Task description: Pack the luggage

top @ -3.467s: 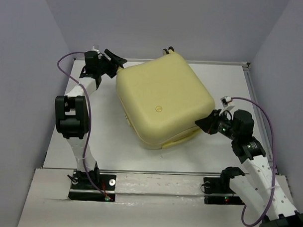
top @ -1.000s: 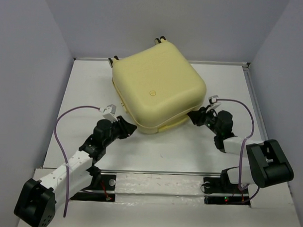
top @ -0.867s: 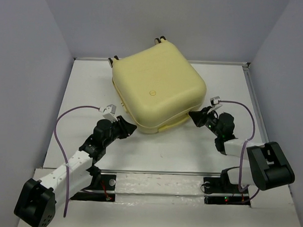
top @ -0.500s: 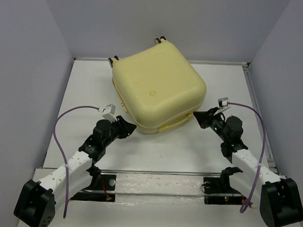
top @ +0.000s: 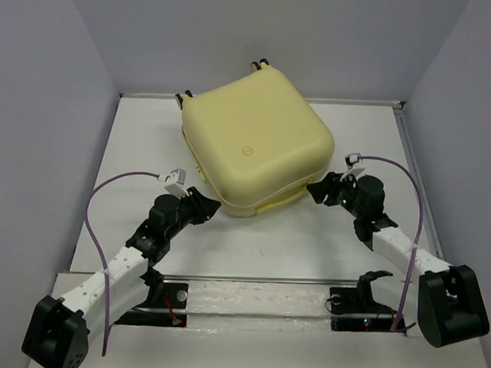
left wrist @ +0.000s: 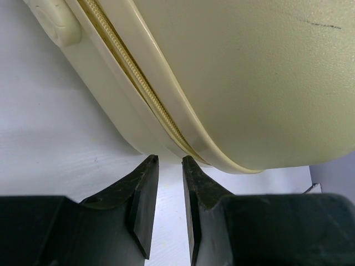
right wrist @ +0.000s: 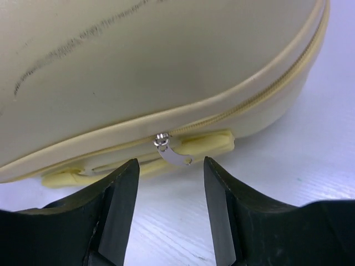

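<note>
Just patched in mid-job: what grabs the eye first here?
The pale-yellow luggage fills the middle of the table, lid down. The right gripper, open, faces a small metal zipper pull on its near-right edge. The left gripper, narrowly open, points at the zipper seam at the near-left corner.

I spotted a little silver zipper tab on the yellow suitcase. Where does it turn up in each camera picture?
Top external: too small to make out; it would sit where the right gripper points at the luggage.
Left wrist: not in it; only the zipper seam shows.
Right wrist: zipper tab at centre, just beyond the open fingers.
Shared landmark: that zipper seam on the luggage.
</note>
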Motion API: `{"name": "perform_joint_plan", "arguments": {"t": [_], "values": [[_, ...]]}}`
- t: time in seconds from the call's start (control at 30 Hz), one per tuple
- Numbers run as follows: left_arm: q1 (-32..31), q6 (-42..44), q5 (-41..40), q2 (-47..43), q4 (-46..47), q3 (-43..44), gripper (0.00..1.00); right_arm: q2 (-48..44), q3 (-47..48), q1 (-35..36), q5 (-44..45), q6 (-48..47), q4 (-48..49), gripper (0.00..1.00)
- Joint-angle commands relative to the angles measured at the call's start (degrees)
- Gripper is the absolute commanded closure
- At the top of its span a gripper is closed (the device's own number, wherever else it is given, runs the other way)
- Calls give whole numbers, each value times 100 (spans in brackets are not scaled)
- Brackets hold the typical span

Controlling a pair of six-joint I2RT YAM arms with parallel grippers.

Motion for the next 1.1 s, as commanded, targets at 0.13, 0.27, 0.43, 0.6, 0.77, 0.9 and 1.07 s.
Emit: {"name": "perform_joint_plan", "arguments": {"t": [0.13, 0.27, 0.43, 0.6, 0.77, 0.9, 1.07], "values": [[-31, 174, -151, -43, 89, 68, 65, 498, 567, 122, 92, -385, 96, 41], [-31, 210, -151, -7, 80, 112, 65, 727, 717, 122, 84, -456, 33, 48], [-23, 245, -169, -7, 72, 173, 65, 956, 858, 175, 101, -518, 86, 53], [-31, 289, -195, -7, 28, 235, 65, 1272, 1130, 307, 328, -580, -10, 58], [-31, 359, -213, -7, -16, 305, 65, 1299, 1183, 561, 1294, -641, -300, 70], [-31, 412, -230, 2, -51, 384, 65, 1203, 1096, 694, 1779, -624, -345, 76], [-31, 447, -230, 28, -43, 455, 65, 1106, 999, 957, 2069, -553, -266, 93]]}}
